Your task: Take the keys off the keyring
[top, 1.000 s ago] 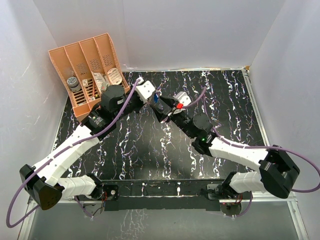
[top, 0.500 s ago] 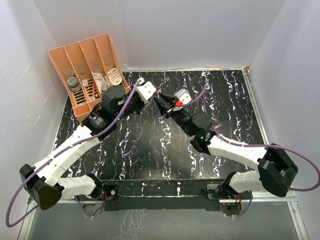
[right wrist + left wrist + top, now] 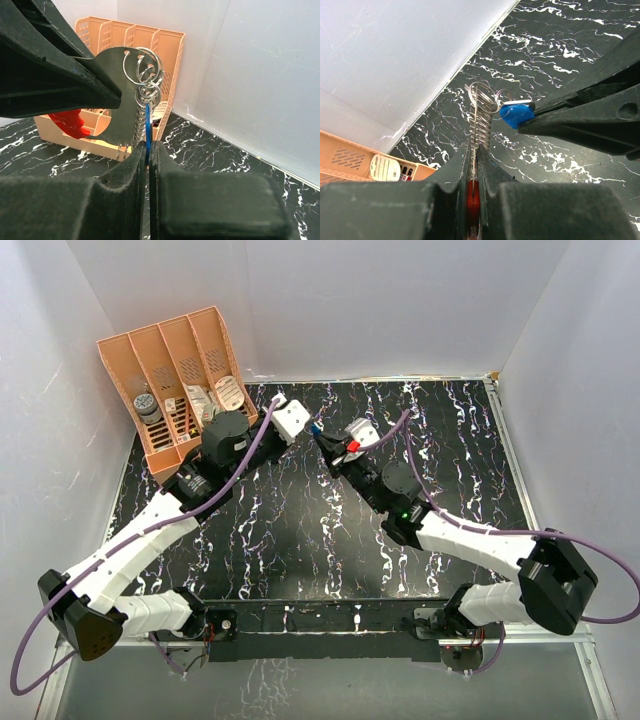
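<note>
Above the back of the table my two grippers meet tip to tip. My left gripper [image 3: 303,430] [image 3: 476,150] is shut on the keyring, with its red fob [image 3: 473,197] wedged between the jaws. The keyring's silvery rings [image 3: 485,97] [image 3: 145,75] stick out past the fingertips. A blue-headed key [image 3: 515,114] [image 3: 148,131] [image 3: 316,427] hangs from those rings. My right gripper [image 3: 324,440] [image 3: 148,147] is shut on that blue head, seen edge-on in the right wrist view. A flat silvery metal piece [image 3: 117,105] and the red fob [image 3: 70,125] show beside the left fingers [image 3: 55,75].
An orange slotted organizer [image 3: 180,380] [image 3: 125,35] [image 3: 350,165] with small items stands at the back left, close behind the left arm. White walls enclose the black marbled table [image 3: 300,530] at the back and on both sides.
My right gripper has closed on the blue key head. The left gripper has stayed shut on the keyring.
</note>
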